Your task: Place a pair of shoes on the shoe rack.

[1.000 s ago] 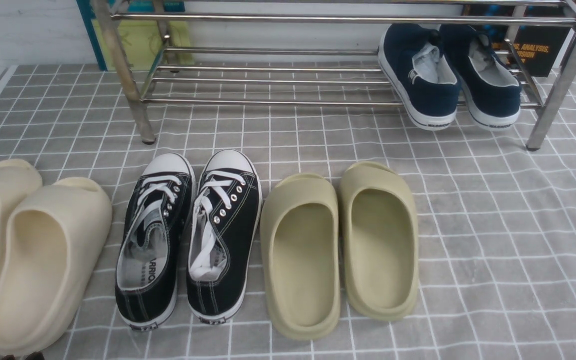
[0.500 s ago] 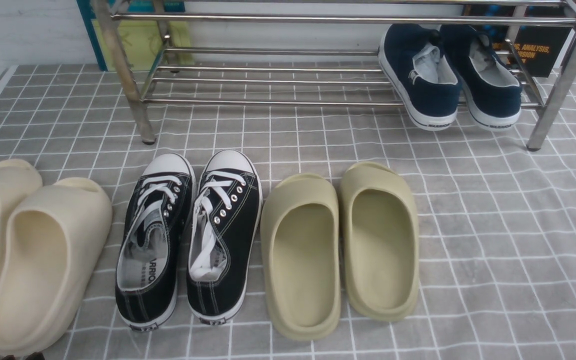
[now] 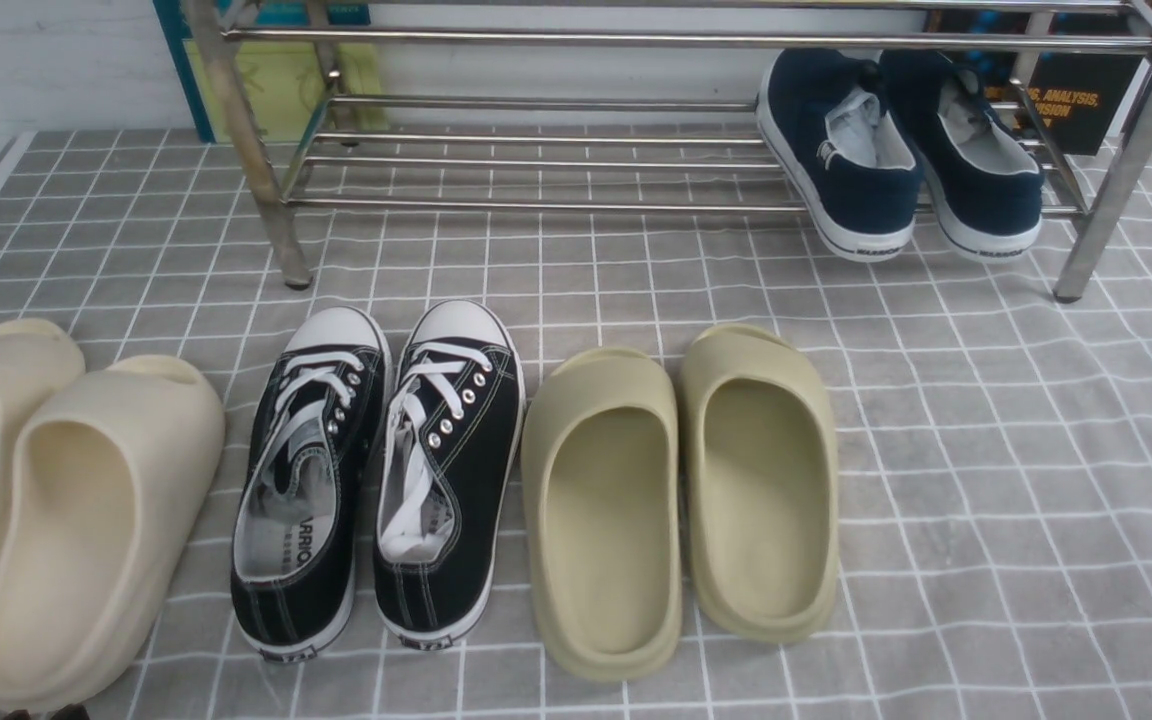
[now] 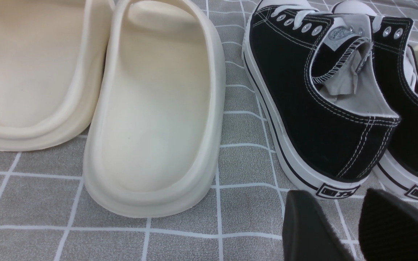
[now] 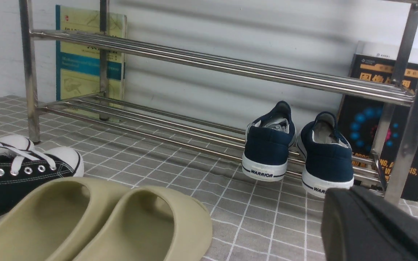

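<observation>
Parted and empty, the left gripper (image 4: 334, 203) hung low over the grey tiled mat (image 3: 986, 480), just behind the heels of the black lace-up sneakers (image 3: 376, 480). Its two matte dark fingers were apart with nothing between them, which I read as an arm parked clear of the work. Farthest left lay the cream slides (image 3: 86, 520), thick one-piece foam with rounded rims and a dull, soft-looking skin. Beside them, the lace-ups showed stitched canvas, metal eyelets, white laces and glossy rubber toe caps. Next sat the olive slides (image 3: 676, 500), the same moulded foam shape, side by side. All three pairs lined up toes toward the shoe rack (image 3: 536, 40), a frame of shiny round steel tubes. At the right end of its lower shelf rested the pair of shoes (image 3: 866, 200), navy canvas with white rubber soles and pale lining, toes inward, heels overhanging the front bar and tipped slightly down. So the task looked finished. Only a dark bulk of the right gripper (image 5: 361, 217) showed; whether its fingers were apart or together I could not tell.
</observation>
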Tool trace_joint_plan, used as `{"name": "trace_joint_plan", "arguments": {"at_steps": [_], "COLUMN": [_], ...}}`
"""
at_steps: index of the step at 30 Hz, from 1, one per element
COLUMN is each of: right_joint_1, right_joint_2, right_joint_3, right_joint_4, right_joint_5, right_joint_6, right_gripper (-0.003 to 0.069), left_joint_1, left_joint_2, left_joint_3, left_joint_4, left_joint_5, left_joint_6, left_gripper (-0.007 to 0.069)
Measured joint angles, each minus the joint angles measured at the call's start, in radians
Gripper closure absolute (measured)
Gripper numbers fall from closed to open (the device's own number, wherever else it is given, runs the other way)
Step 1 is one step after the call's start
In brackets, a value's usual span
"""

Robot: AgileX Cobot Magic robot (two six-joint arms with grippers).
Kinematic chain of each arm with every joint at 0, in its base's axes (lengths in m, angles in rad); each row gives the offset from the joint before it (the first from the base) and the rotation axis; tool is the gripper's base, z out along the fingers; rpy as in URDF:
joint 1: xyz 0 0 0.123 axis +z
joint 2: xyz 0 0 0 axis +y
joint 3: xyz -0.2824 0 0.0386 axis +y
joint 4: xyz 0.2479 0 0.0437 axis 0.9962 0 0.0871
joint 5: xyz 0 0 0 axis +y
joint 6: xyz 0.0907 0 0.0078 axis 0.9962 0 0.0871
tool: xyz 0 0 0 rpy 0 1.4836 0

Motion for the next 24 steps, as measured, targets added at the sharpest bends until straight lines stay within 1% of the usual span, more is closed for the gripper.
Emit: {"name": "trace_joint_plan", "arguments": {"at_steps": [4,6,7,8,10,12,14,16,19,20,21,22,23,24], "right_joint_1": [0.000,-0.020,-0.036,-0.036,-0.091,-0.137,-0.166,-0.205,-0.217,-0.217,-0.218,-0.218,-0.218,-0.218], "right_joint_2": [-0.060,-0.144,-0.174,-0.180,-0.222,-0.231,-0.231,-0.231,-0.231,-0.231,-0.231,-0.231,-0.231,-0.231], "right_joint_3": [0.000,0.000,0.000,0.000,0.000,0.000,0.000,0.000,0.000,0.000,0.000,0.000,0.000,0.000], "right_joint_4": [0.069,0.191,0.223,0.223,0.260,0.286,0.306,0.354,0.393,0.393,0.397,0.397,0.397,0.397], "right_joint_5": [0.029,0.053,0.057,0.057,0.065,0.080,0.104,0.186,0.306,0.316,0.405,0.405,0.481,0.498], "right_joint_6": [0.000,0.000,-0.008,-0.008,-0.051,-0.067,-0.082,-0.134,-0.188,-0.188,-0.200,-0.201,-0.208,-0.210], "right_gripper": [0.0644,0.0644,0.0643,0.0643,0.0640,0.0639,0.0638,0.0634,0.0631,0.0631,0.0629,0.0629,0.0627,0.0626], "left_joint_1": [0.000,0.000,0.000,0.000,0.000,0.000,0.000,0.000,0.000,0.000,0.000,0.000,0.000,0.000], "left_joint_2": [0.000,0.000,0.000,0.000,0.000,0.000,0.000,0.000,0.000,0.000,0.000,0.000,0.000,0.000], "left_joint_3": [0.000,0.000,0.000,0.000,0.000,0.000,0.000,0.000,0.000,0.000,0.000,0.000,0.000,0.000], "left_joint_4": [0.000,0.000,0.000,0.000,0.000,0.000,0.000,0.000,0.000,0.000,0.000,0.000,0.000,0.000], "left_joint_5": [0.000,0.000,0.000,0.000,0.000,0.000,0.000,0.000,0.000,0.000,0.000,0.000,0.000,0.000], "left_joint_6": [0.000,0.000,0.000,0.000,0.000,0.000,0.000,0.000,0.000,0.000,0.000,0.000,0.000,0.000], "left_gripper": [0.0386,0.0386,0.0386,0.0386,0.0386,0.0386,0.0386,0.0386,0.0386,0.0386,0.0386,0.0386,0.0386,0.0386]}}
